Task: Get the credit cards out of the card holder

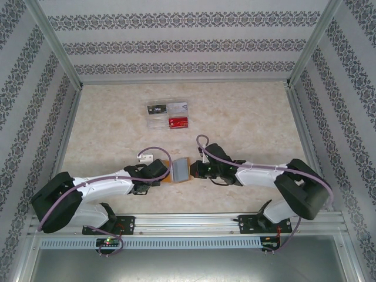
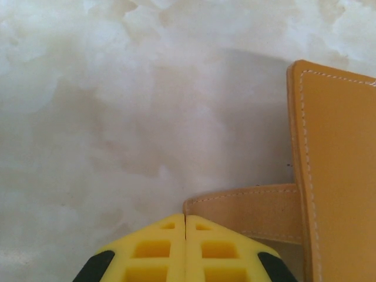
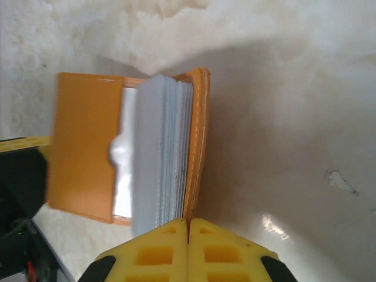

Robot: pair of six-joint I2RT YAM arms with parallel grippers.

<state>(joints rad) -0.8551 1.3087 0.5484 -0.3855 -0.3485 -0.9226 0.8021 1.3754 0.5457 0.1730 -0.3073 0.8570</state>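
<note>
The card holder (image 1: 180, 171) lies open between my jaws. The left gripper (image 2: 185, 230) is pinched together, with the strap (image 2: 247, 210) just past its tips. The right gripper (image 3: 188, 230) is also together, at the cover edge beside the grey-blue pockets (image 3: 160, 158). I cannot tell whether either one bites leather. If neither does, a pull could drag or flip the holder. The loose cards (image 1: 168, 115) sit well beyond the jaws, out of the way.

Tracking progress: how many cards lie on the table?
3, in a clear tray far out: dark card, pale card beside it, empty section nearer, red card beside that. Others may hide in the card holder.
</note>
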